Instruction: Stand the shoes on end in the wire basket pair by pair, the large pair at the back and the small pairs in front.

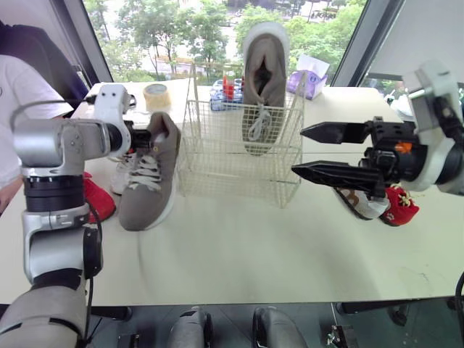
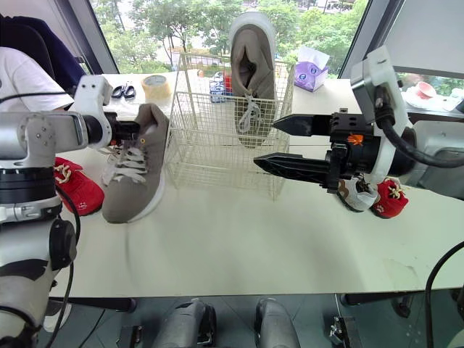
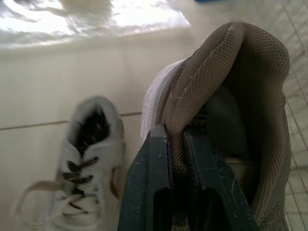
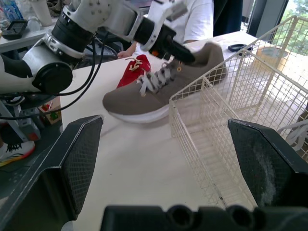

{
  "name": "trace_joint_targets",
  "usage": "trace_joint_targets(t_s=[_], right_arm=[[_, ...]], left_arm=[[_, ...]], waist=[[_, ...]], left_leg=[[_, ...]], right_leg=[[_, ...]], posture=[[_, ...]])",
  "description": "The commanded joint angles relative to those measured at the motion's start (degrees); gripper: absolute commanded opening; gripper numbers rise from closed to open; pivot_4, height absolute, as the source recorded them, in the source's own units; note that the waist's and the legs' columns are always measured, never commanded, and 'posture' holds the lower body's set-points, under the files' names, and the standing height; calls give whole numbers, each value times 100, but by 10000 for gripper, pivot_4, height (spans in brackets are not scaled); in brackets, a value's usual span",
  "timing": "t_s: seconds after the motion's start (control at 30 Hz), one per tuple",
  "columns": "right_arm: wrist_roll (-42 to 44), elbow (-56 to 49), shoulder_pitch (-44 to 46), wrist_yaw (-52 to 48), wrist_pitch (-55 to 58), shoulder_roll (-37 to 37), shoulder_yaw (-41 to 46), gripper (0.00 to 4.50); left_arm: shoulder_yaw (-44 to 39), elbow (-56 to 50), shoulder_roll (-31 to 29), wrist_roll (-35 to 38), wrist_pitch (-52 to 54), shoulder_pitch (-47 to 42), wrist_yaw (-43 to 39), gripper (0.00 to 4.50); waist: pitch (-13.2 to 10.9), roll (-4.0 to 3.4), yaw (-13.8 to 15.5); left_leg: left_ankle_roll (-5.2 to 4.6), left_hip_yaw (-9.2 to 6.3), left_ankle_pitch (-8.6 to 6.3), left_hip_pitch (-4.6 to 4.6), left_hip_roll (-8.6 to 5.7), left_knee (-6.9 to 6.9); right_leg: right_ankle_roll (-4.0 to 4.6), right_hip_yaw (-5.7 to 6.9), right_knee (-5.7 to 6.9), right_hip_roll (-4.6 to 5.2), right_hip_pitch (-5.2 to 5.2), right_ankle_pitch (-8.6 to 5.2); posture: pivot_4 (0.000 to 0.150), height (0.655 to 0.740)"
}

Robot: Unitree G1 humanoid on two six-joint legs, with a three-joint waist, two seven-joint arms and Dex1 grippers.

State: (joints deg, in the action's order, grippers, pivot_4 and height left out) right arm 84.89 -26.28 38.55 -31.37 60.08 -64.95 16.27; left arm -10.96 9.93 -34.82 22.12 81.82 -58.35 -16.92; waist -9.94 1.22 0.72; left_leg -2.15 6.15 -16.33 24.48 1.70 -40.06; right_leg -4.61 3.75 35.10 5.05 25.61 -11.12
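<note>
Left gripper (image 1: 139, 138): jaws clenched on the side of the held shoe's collar, one finger inside the opening and one outside.
Held shoe: large taupe trainer just left of the wire basket (image 1: 239, 170); heel raised, toe down at the surface (image 1: 254, 246), though whether it touches cannot be told.
Mate (image 1: 263, 80): stands toe-down at the back of the basket, heel above the rim, laces facing the front.
Right gripper (image 1: 297, 151): jaws spread wide with nothing between them, hovering near the basket's right front corner.
Small shoes: small white shoe (image 3: 91, 144) just beside the held shoe; left red shoe (image 1: 98, 199) further out; right red shoe (image 1: 400, 205) and pale shoe (image 1: 362, 204) beyond the right gripper. All lie outside the basket.
Materials: woven mesh upper, padded collar, pale moulded sole, flat white laces; basket of thin cream wire in an open grid.
Handling (judged): probably light. The upper is soft and the collar folds under the pinch, so the shoe may swing or twist. The sole looks like the stiffest part. Loose laces could snag on the wire.
Hold (judged): the side of the collar suits a toe-first descent beside the mate.
</note>
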Motion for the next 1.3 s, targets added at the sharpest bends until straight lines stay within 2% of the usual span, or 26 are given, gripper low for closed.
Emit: trace_joint_targets(t_s=[0.03, 0.07, 0.17, 0.2, 0.4, 0.5, 0.6, 0.77, 0.9, 1.0, 1.23, 1.3], right_arm=[[-97, -60, -5, 4, -157, 55, 162, 45000], [-109, -64, -12, 3, -164, 61, 163, 45000], [-178, -54, -21, 7, -187, 103, 153, 45000], [-200, -61, -41, 14, -195, 130, 153, 45000], [-281, -119, -160, -27, -182, 135, 174, 45000], [-134, -149, -183, -140, -94, 15, 250, 45000], [-62, -234, -200, -257, -18, -143, 301, 45000], [14, -303, -251, 0, -107, -108, 325, 45000], [110, -377, -333, 234, -143, -100, 380, 45000], [188, -420, -397, 431, -198, -92, 449, 45000], [354, -518, -582, 647, -247, -142, 571, 45000], [452, -564, -684, 670, -222, -212, 679, 45000]], left_arm=[[-107, -255, -15, 38, 368, 76, 14, 21753], [-107, -275, -9, 23, 422, 100, 26, 27805], [3, -276, -123, 1, 524, 160, -38, 41682], [45, -180, -227, -2, 490, 92, -113, 44808], [407, 1094, -639, -156, -55, -817, -587, 44808], [1024, 1858, -757, -359, -448, -1174, -1071, 44808], [1671, 2910, -624, -745, -1243, -1511, -1642, 44808], [1922, 4664, -29, -1280, -2573, -1982, -1931, 44808], [2096, 5444, 364, -1674, -3296, -2110, -2220, 44808], [2171, 5770, 551, -1962, -3672, -2112, -2258, 35822], [1872, 5988, 510, -2125, -3762, -2423, -2267, 696], [1706, 5907, 273, -2077, -3578, -2677, -2279, 696]], waist=[[0, 0, -3], [0, 0, -3], [0, 0, 3], [0, 0, 4], [0, 0, 13], [1, -1, 10], [1, -2, 12], [0, 0, 13], [0, 1, 5], [0, 1, 16], [0, 1, 18], [-2, 4, 9]], left_leg=[[0, 0, 0, -1, 0, 0], [0, 0, 0, -2, 0, 0], [0, -1, 0, -1, 0, 0], [0, 0, 0, -1, 0, 0], [0, -2, 0, 0, -1, 0], [-1, 1, -1, -1, -2, 0], [-2, 2, -1, -2, -3, 1], [-5, 3, -3, 2, -2, -1], [-12, 9, -7, 12, -3, 0], [-14, 13, -8, 12, -3, -1], [-16, 11, -9, 12, -7, -1], [-18, 11, -10, 16, -9, -2]], right_leg=[[0, 0, 1, 0, 0, 0], [0, 0, 1, 0, 0, 0], [0, 0, 1, 0, 0, 0], [1, 0, 1, 1, 0, 0], [6, 2, 0, 1, 0, -3], [14, 1, -1, 3, 0, -7], [16, 2, 0, 3, 0, -8], [18, 2, -1, 5, 3, -9], [17, 0, -2, 10, 15, -9], [17, 0, -1, 11, 17, -8], [18, 0, 1, 22, 16, -8], [17, 1, 0, 30, 19, -8]], posture=[[1500, 7400], [1500, 7400], [1500, 7400], [1500, 7400], [1500, 7400], [1500, 7400], [1500, 7400], [1500, 7400], [1500, 7400], [1500, 7400], [1500, 7400], [1500, 7400]])
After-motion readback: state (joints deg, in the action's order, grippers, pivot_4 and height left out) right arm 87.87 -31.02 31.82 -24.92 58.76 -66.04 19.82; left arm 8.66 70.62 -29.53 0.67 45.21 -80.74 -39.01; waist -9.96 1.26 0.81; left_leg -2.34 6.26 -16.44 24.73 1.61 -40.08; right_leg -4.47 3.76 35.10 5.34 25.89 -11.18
